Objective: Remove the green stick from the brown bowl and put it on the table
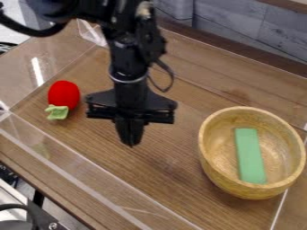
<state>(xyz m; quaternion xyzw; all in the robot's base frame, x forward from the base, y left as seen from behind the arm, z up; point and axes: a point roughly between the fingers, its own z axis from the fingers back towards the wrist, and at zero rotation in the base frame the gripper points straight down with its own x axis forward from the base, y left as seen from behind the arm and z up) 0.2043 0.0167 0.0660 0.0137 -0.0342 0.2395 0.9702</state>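
The green stick [249,153] lies flat inside the brown bowl [218,163], which sits at the right of the table [156,184]. My gripper [131,137] hangs point-down over the middle of the table, well to the left of the bowl. Its fingers are pressed together and hold nothing.
A red strawberry toy [61,96] with green leaves rests at the left. Low clear acrylic walls [72,166] border the tabletop, and a clear corner piece [93,32] stands at the back. Bare wood lies between the gripper and the bowl.
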